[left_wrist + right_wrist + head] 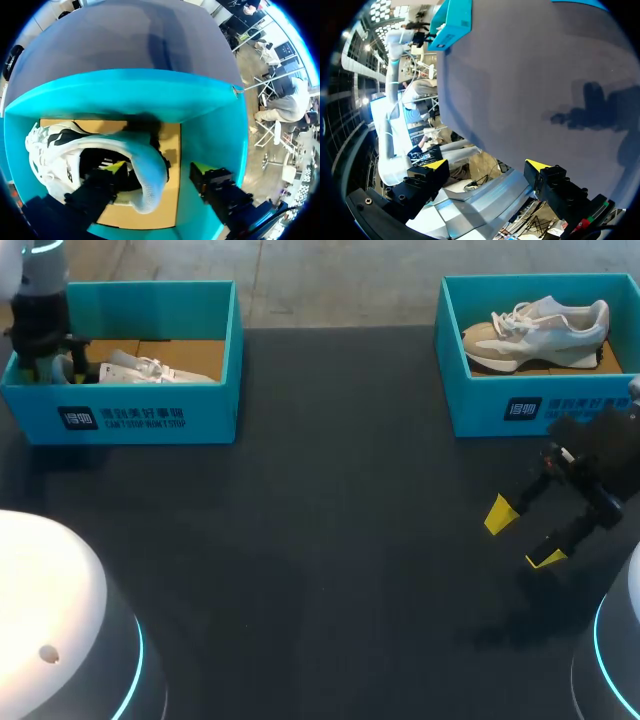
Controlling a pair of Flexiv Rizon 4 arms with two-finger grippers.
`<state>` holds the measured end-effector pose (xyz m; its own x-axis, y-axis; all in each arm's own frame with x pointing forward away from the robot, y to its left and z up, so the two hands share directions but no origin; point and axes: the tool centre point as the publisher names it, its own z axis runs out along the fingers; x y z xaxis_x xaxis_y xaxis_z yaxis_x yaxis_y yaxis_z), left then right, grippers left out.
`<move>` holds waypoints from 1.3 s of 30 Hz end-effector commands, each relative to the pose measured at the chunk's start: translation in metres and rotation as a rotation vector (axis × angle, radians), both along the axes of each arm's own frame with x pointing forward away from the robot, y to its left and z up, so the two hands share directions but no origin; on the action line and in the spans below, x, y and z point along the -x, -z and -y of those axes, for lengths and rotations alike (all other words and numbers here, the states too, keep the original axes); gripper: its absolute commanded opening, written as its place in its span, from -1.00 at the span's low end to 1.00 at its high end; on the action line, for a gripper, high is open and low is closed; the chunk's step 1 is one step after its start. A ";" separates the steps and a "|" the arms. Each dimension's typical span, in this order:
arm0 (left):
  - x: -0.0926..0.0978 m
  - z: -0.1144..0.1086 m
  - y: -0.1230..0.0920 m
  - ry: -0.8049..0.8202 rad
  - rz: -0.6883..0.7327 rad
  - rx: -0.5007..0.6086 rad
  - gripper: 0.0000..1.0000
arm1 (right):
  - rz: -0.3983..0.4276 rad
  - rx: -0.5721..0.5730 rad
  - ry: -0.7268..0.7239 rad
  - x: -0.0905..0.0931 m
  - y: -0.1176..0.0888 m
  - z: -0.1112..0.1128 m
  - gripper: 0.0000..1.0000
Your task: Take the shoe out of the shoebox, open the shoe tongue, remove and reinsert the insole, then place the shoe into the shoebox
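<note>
- Head view: a teal shoebox (150,420) at 10 o'clock holds a white sneaker (150,370). The left arm (40,320) drops into its 9 o'clock end, the fingers visible.
- At 2 o'clock a second shoebox (500,410) holds a tan-and-white sneaker (540,330). At 4 o'clock the right gripper (522,537) hangs over the black table (320,570), fingers spread.
- Left wrist view shows the left gripper (159,167): fingers apart, one inside the sneaker's collar, one outside its heel.
- Right wrist view: spread tips above bare table.
</note>
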<state>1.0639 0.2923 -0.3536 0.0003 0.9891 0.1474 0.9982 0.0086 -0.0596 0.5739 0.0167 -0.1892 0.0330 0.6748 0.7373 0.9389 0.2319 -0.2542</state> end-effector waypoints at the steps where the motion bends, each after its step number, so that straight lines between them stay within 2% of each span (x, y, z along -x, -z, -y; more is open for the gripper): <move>1: 0.002 -0.003 -0.005 0.001 0.008 0.015 1.00 | 0.001 0.001 0.002 0.001 0.001 0.000 1.00; 8: 0.000 -0.003 -0.022 -0.006 0.040 0.054 1.00 | 0.001 0.001 0.002 0.001 0.001 0.000 1.00; 17: 0.001 0.000 -0.062 -0.010 0.097 0.077 1.00 | 0.001 0.001 0.002 0.001 0.001 0.000 1.00; 26: 0.007 0.007 -0.090 -0.015 0.113 0.078 1.00 | 0.001 0.001 0.002 0.001 0.001 0.000 1.00; 32: 0.018 0.008 -0.111 -0.051 0.107 0.060 1.00 | 0.001 0.001 0.002 0.001 0.001 0.000 1.00; 39: 0.043 0.009 -0.138 -0.085 0.108 0.086 1.00 | 0.001 0.001 0.002 0.001 0.001 0.000 1.00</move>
